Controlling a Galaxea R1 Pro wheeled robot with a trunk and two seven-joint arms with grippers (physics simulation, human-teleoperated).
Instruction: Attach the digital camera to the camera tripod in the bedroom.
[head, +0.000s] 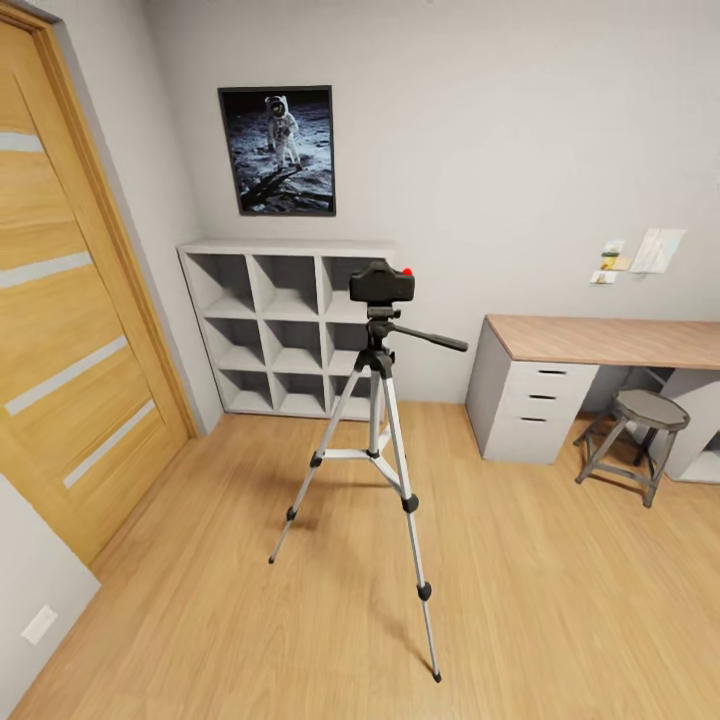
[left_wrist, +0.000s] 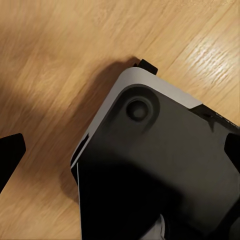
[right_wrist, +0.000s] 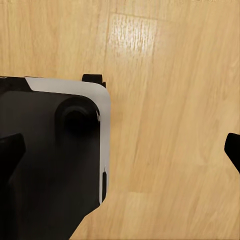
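Bedroom floor holds the camera tripod (head: 372, 440) bearing the digital camera (head: 382, 283), both spread-fingered grippers apart.

Your left gripper (left_wrist: 120, 150) hangs pointing straight down, its two dark fingertips (left_wrist: 10, 155) spread wide apart with nothing between them. Your right gripper (right_wrist: 122, 150) points down the same way, one fingertip (right_wrist: 11, 150) at nine o'clock in its wrist view, the other at three, wide apart and holding nothing. Under each gripper sits a rounded corner of your own dark base (left_wrist: 160, 165).
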